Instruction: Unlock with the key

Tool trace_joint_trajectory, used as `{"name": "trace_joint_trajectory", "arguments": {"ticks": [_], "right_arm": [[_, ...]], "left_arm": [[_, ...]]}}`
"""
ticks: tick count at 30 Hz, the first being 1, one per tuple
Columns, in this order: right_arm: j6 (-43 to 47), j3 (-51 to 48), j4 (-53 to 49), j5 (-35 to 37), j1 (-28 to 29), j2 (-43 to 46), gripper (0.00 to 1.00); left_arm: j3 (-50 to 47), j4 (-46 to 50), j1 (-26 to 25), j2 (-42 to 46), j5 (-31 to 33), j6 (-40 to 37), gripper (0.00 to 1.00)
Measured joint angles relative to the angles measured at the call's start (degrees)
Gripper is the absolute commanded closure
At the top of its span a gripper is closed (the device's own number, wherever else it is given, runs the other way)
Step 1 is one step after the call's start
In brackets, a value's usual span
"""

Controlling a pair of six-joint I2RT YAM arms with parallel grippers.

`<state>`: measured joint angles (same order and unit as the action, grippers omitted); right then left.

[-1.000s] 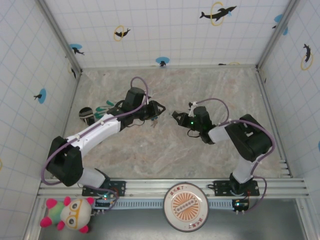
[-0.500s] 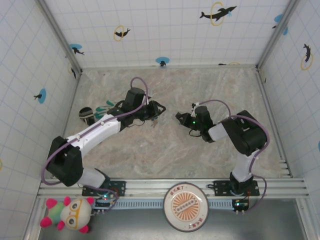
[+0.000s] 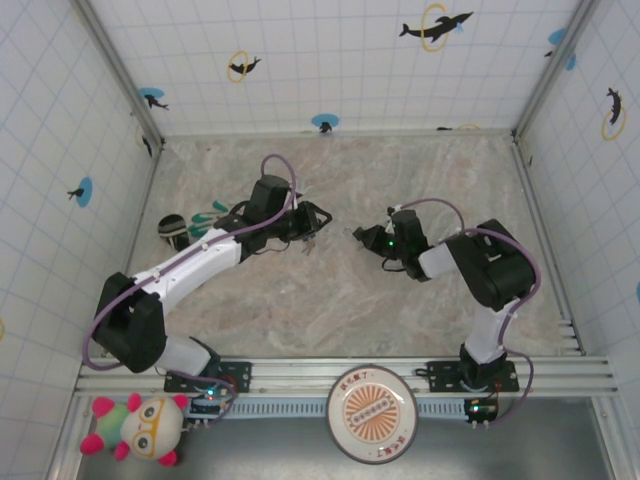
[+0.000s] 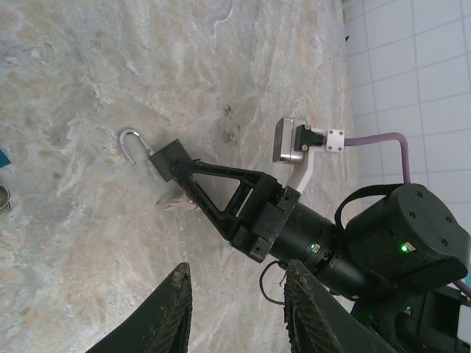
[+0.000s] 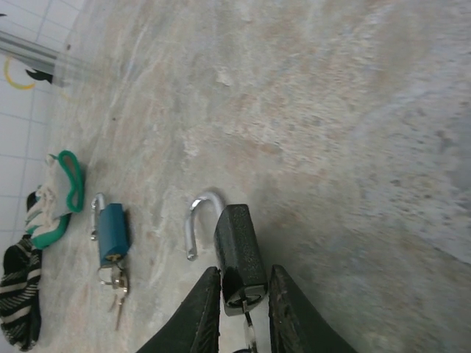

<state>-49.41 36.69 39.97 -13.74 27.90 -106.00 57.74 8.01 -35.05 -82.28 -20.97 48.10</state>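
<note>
Silver shackle (image 5: 206, 197) is hanging open, so unlocking seems done; right gripper (image 5: 243, 273) is easing its hold on black padlock (image 5: 237, 246), left gripper (image 4: 237, 268) gaping empty

White gridded tile walls (image 3: 330, 70) beyond and to either side of the right claw (image 3: 357, 233), dolphin stickers (image 3: 436, 26) on them (some ringed yellow, some on blue dots), marbled beige tabletop (image 3: 340, 300) beneath it, aluminium rail (image 3: 330, 372) on its near side, even light

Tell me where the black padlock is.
In the right wrist view, the black padlock sits between the fingers of the right gripper, to the right of the blue padlock.
</note>
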Motion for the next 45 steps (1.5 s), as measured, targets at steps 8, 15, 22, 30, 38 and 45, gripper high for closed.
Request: {"name": "trace_joint_trajectory", "arguments": {"ticks": [8,15,22,30,38,45], "right_arm": [[2.54,0.0,-6.86,0.31,-1.88,4.04,0.69],[7.1,-1.55,-16.28,3.96,-3.65,15.13,0.64],[12.41,-2.16,-28.33,11.1,-3.63,26.27,0.53],[16.85,-2.16,-37.77,19.61,-3.63,38.29,0.01],[18.49,-0.09,-49.59,34.73,-3.58,43.93,0.01],[20.41,5.75,-54.49,53.94,-3.63,45.33,0.01]], "left_arm": [[0.0,0.0,0.0,0.0,-0.37,0.0,0.63],[-0.04,0.0,0.02,0.0,0.22,0.02,0.59],[-0.7,0.35,0.24,0.0,2.21,-0.04,0.57],[-0.7,4.76,1.46,0.04,7.43,-1.49,0.03],[2.27,14.25,3.8,1.18,19.67,-5.51,0.03],[5.46,16.63,4.52,3.26,39.63,-12.57,0.03]]}}
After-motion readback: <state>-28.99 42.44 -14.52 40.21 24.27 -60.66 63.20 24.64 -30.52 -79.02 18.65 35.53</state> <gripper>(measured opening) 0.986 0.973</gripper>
